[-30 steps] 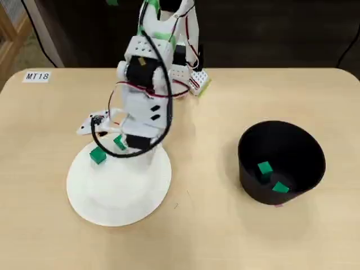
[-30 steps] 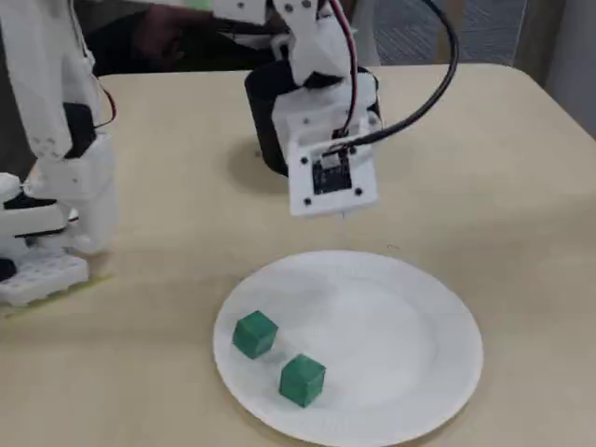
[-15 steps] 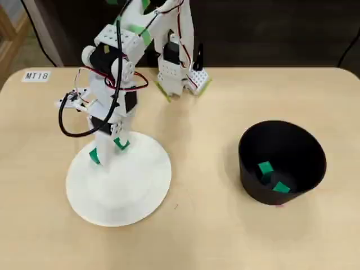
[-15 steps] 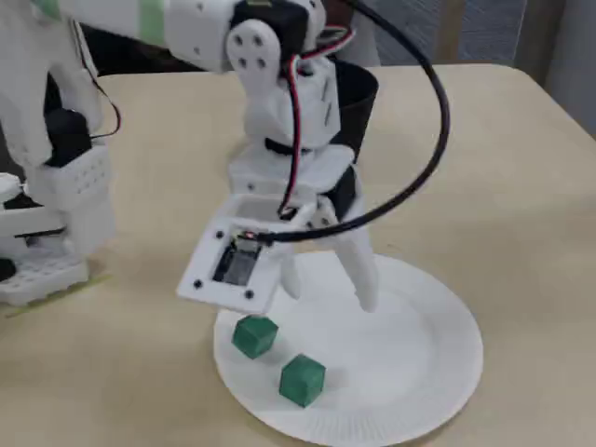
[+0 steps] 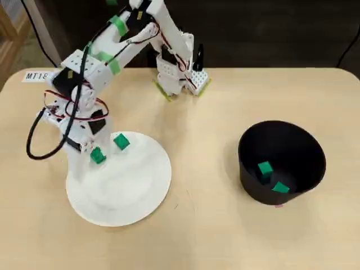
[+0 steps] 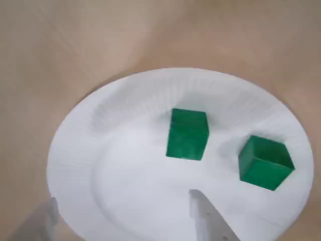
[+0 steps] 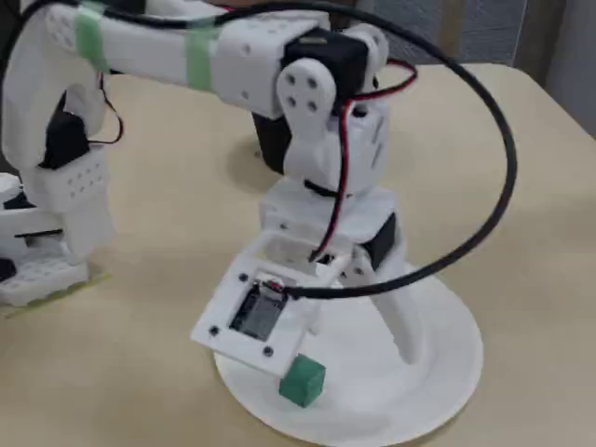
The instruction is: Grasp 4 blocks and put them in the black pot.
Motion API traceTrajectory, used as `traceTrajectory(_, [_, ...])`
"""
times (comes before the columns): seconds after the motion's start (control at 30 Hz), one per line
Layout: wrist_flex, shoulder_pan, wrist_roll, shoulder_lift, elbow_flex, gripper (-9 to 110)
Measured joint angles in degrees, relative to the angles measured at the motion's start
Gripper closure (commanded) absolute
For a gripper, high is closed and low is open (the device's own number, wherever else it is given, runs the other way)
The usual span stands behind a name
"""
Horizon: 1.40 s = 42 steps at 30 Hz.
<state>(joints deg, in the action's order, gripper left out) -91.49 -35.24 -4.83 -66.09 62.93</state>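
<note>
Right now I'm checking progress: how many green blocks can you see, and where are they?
4. Two lie inside the black pot: one block and another. Two sit on the white plate: one and one beside the open gripper. None seems hidden.

Four blocks (image 5: 98, 156) (image 5: 121, 141) (image 5: 265, 168) (image 5: 280, 188), one black pot (image 5: 253, 183), one plate (image 5: 140, 191)
</note>
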Motion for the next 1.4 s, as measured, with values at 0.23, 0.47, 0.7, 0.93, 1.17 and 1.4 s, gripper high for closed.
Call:
traceTrajectory(0.23, [-3.1, -1.1, 3.6, 0.1, 0.0, 65])
traceTrajectory(0.47, [-3.3, -1.6, 5.7, 0.1, 2.9, 66])
traceTrajectory(0.7, [-3.3, -2.2, 5.4, 0.5, 2.9, 68])
traceTrajectory(0.93, [-3.3, -3.8, 4.5, 2.6, 3.3, 70])
traceTrajectory(1.17, [-3.3, -5.1, 3.6, 5.4, 3.3, 77])
traceTrajectory(1.4, [-3.2, -4.9, 3.3, 10.8, -0.7, 104])
